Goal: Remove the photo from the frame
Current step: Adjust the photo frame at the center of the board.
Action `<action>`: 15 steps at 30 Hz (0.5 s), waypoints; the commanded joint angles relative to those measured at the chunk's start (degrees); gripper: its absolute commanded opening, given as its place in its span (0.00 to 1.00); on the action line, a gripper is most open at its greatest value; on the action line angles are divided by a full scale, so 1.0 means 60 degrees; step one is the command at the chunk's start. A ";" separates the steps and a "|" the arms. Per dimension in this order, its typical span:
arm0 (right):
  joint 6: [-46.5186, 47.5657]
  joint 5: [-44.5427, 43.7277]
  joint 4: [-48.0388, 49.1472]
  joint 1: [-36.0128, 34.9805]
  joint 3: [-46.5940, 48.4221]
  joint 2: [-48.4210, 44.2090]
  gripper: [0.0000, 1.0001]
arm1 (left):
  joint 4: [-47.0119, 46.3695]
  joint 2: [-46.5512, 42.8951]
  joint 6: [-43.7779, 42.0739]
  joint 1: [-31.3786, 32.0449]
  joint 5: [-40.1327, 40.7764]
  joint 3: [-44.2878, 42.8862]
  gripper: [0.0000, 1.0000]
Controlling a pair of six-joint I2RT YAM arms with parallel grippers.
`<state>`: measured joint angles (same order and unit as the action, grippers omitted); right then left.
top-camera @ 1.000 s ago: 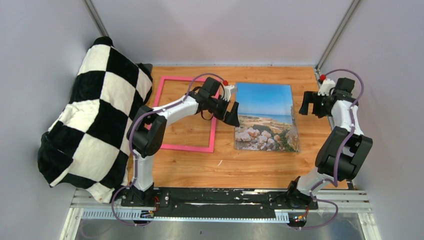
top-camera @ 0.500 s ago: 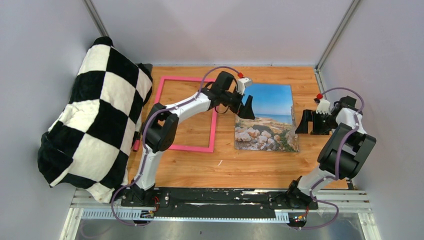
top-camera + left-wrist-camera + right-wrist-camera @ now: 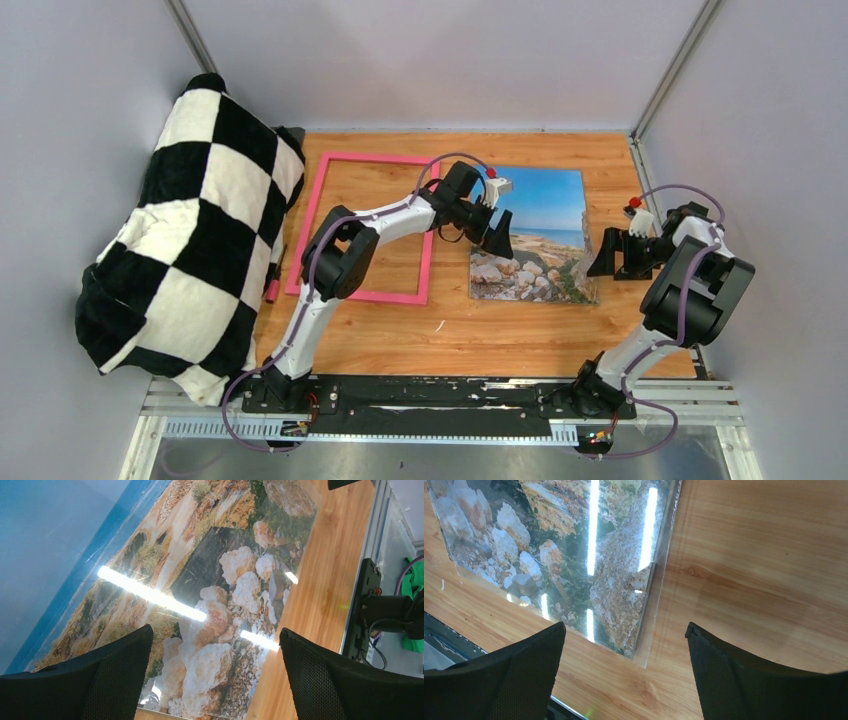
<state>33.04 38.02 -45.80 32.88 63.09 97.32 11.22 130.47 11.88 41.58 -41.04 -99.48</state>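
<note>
On the wooden table [image 3: 520, 340], top view:

- Black-and-white checked cushion [image 3: 190, 230] fills the left side, overhanging the table's left edge and propped against the wall.
- Frame [image 3: 370, 295], pink, lies flat at left-centre. Bare wood shows through its opening. The left arm reaches across its right-hand rail.
- Photo [image 3: 545, 205] lies flat just right of the frame, outside it and not touching it, sky end to the far side and rocks to the near side.
- A clear glossy sheet [image 3: 661, 575] covers the print. Right wrist view shows its edge running slightly past the print at the near right corner, with ceiling lights reflected in it.
- Left gripper [image 3: 215, 630]: above the photo's left part, over the pale stones. Fingers spread wide, nothing between them. The tips do not touch the surface.
- Right gripper [image 3: 625, 625]: just beside the photo's near right corner, mostly over bare wood. Fingers spread wide and holding nothing.
- Small white scrap [image 3: 438, 325] on the wood, near side of the frame's near right corner.
</note>
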 commanded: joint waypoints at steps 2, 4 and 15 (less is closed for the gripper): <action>0.0814 -0.0166 -0.0864 0.0190 0.0054 0.0185 0.91 | -0.0056 0.0383 0.0188 0.0013 -0.0164 -0.0253 0.97; 0.1074 -0.0162 -0.0986 0.0221 0.0026 0.0240 0.91 | -0.0089 0.0501 0.0291 0.0024 -0.0174 -0.0265 0.96; 0.1239 0.0635 -0.1595 0.0423 0.0421 0.1547 0.86 | -0.0221 0.0774 0.0507 0.0071 -0.0081 -0.0060 0.95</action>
<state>38.96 40.03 -53.12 34.72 64.93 103.57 10.26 132.92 14.00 41.71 -41.58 -99.94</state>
